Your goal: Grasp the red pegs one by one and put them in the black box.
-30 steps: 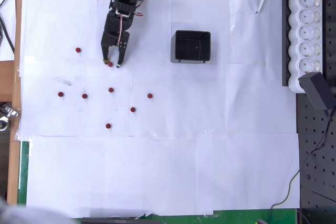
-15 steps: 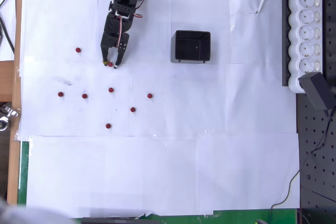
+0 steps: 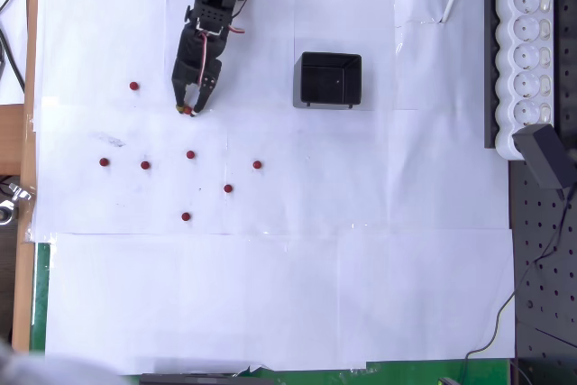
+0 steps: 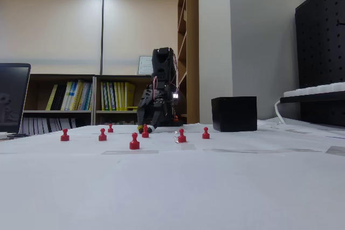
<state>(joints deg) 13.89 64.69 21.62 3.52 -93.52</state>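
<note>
Simply tool (image 3: 189, 109) around red peg (image 3: 188, 110)

Red pegs (image 3: 190, 154), black box (image 3: 329, 79), black arm (image 3: 210, 6), seemingly plain white paper (image 3: 270, 295)

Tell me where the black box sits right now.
In the overhead view the black box sits on the white paper in the upper middle, right of the claw and left of the white power strip.
</note>
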